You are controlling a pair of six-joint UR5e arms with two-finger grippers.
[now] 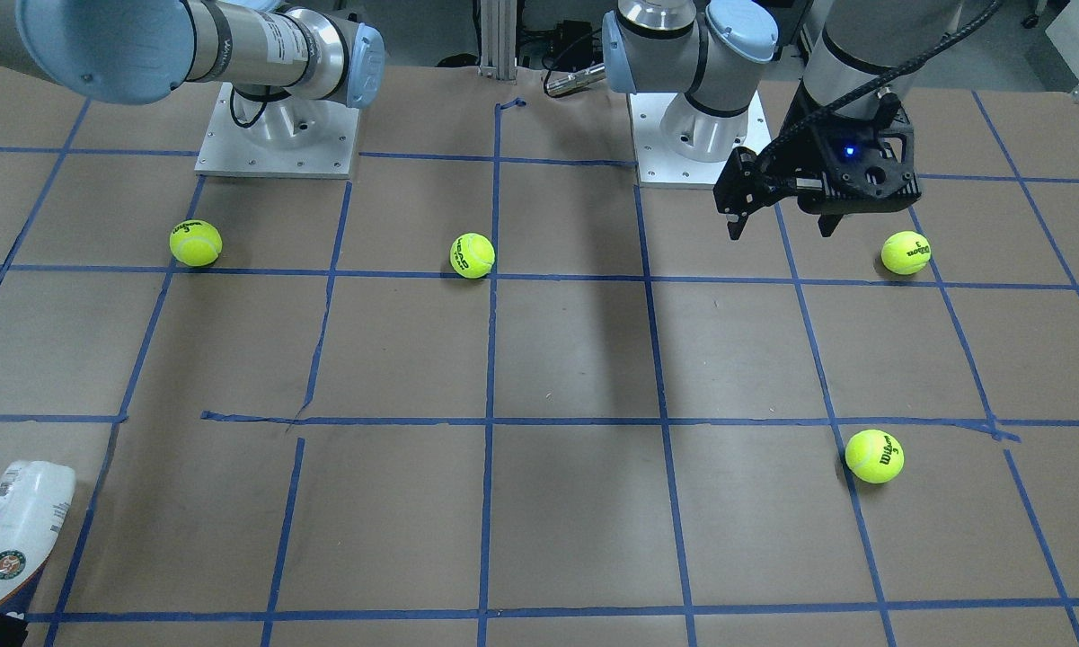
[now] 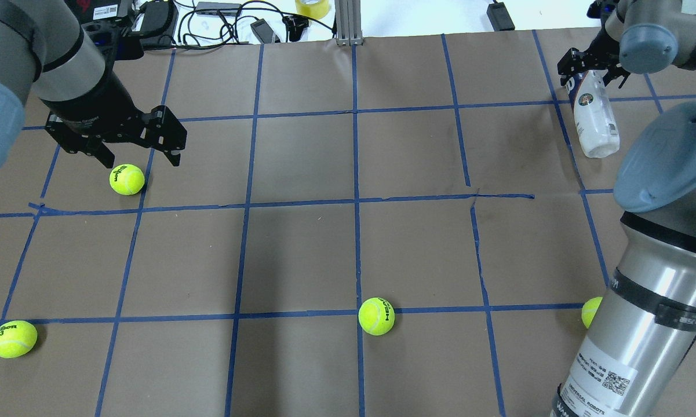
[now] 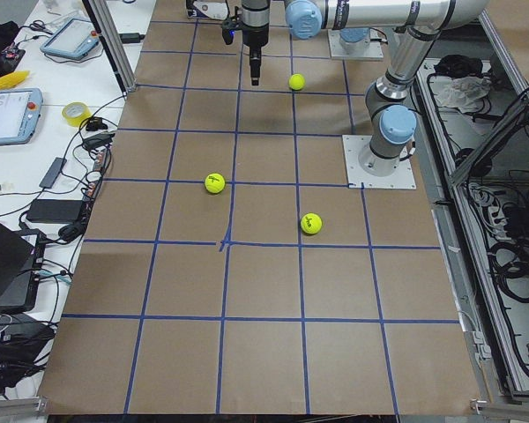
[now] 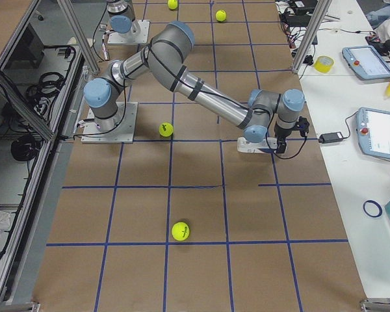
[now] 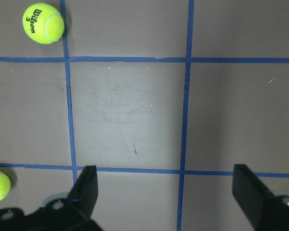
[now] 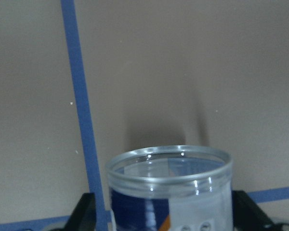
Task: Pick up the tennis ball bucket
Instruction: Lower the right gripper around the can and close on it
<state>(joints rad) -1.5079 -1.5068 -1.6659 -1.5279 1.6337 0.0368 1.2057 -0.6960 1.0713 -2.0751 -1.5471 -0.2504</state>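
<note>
The tennis ball bucket [image 2: 596,119] is a clear tube with a white and navy label. It lies on its side at the table's far right, and shows at the lower left of the front view [image 1: 13,530]. My right gripper [image 2: 591,77] is open and straddles one end of it. In the right wrist view the tube's clear rim [image 6: 168,166] sits between the two spread fingers [image 6: 85,211]; I cannot tell whether they touch it. My left gripper [image 2: 142,162] is open and empty, hovering above the table on the left next to a tennis ball [image 2: 127,179].
Other yellow-green tennis balls lie at the near left [image 2: 13,339], near centre [image 2: 376,316] and near right, behind my right arm [image 2: 591,311]. Cables and devices [image 2: 208,23] lie beyond the table's far edge. Blue tape lines grid the brown table.
</note>
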